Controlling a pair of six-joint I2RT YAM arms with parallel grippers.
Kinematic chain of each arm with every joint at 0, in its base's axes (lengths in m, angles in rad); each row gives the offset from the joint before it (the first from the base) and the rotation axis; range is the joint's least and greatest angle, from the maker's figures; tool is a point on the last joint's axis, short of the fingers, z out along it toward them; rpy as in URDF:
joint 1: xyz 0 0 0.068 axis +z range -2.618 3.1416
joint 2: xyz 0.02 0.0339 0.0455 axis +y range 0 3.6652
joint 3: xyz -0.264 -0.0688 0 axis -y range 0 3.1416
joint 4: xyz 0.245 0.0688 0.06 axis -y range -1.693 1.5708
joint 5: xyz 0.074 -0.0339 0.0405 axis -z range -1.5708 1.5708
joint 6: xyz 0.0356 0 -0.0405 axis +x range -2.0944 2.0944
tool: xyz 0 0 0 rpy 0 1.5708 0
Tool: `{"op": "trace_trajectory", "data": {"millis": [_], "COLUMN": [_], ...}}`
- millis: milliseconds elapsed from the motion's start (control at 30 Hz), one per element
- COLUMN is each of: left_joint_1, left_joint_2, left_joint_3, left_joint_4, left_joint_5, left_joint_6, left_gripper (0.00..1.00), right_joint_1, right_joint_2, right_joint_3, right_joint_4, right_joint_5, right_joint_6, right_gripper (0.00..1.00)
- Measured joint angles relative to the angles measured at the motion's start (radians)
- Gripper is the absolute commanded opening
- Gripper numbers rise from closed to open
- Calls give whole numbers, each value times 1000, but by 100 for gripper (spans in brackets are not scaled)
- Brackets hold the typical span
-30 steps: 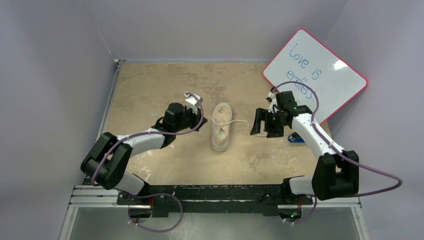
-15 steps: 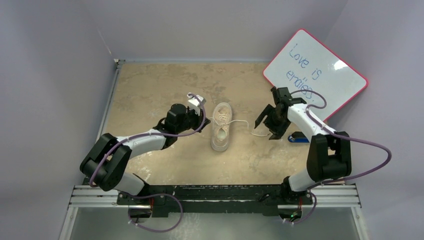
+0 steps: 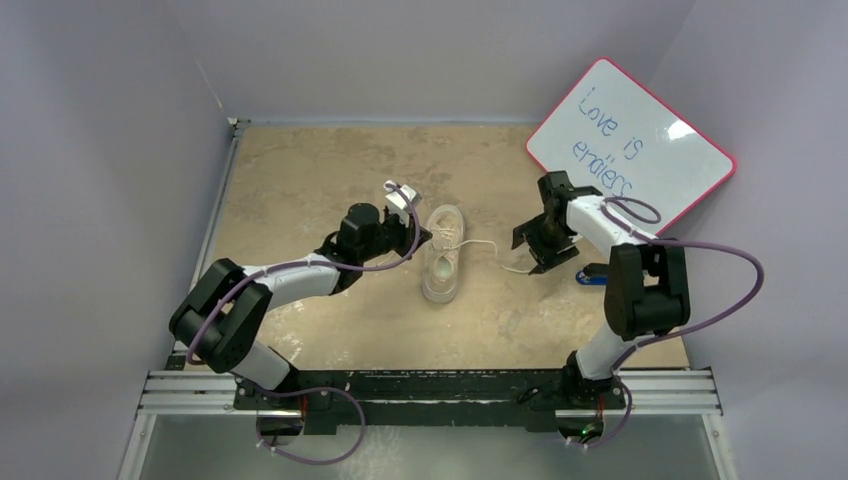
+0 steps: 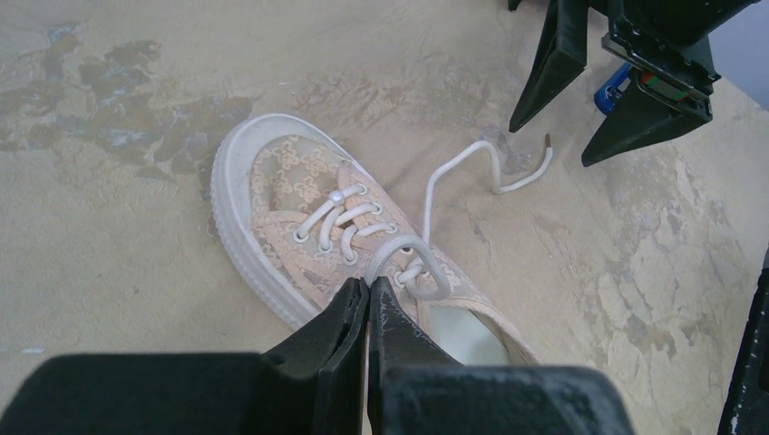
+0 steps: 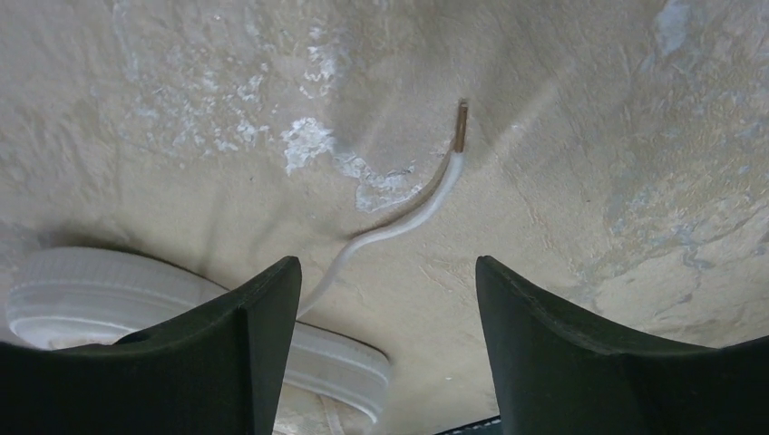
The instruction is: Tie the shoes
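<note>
Moved since 1 s ago: L fingers point(image 3: 415, 235) have slid right, up to the shoe point(image 3: 443, 255). R arm point(image 3: 640, 290) has folded back w/ its elbow higher, and R fingers point(image 3: 522, 240) have swung round to hang over the loose lace point(image 3: 488, 248).

L side: L fingers point(image 4: 349, 313) are pressed tight together, no gap. The tips are at the shoe's point(image 4: 299, 181) near flank, just beside a small lace loop at the top eyelets. Can't tell if any lace is pinched btw them.

Centre: the shoe is upright on its sole mid-surface point(image 3: 300, 180), toe pointing away from the arm bases. It's laced but not tied.

R of the shoe, one lace point(image 4: 453, 168) runs out from the top eyelets and lies in a wavy line on the surface.

R side: R fingers point(image 5: 254, 335) are spread wide, above the surface and holding nothing. In the R wrist view the lace point(image 5: 399, 222) passes btw them w/o touching, its brown tip clear ahead, and the shoe's sole point(image 5: 91, 281) is at lower L.

Far R: a blue stapler point(image 3: 595, 276) lies just R of R fingers. A red-edged whiteboard point(image 3: 630, 150) leans at the back corner.
</note>
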Motion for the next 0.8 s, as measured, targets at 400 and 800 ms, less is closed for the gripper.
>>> {"op": "trace_trajectory", "data": {"millis": [400, 800], "left_joint_1": [-15, -15], "left_joint_2": [11, 64], "left_joint_3": [0, 0], "left_joint_4": [67, 108], "left_joint_5": [40, 58], "left_joint_6": [3, 43], "left_gripper": [0, 0], "right_joint_1": [6, 6], "right_joint_2": [94, 124], "right_joint_3": [-10, -8], "right_joint_4": [-29, -42], "right_joint_5": [28, 78], "right_joint_6": [197, 241], "right_gripper": [60, 0]}}
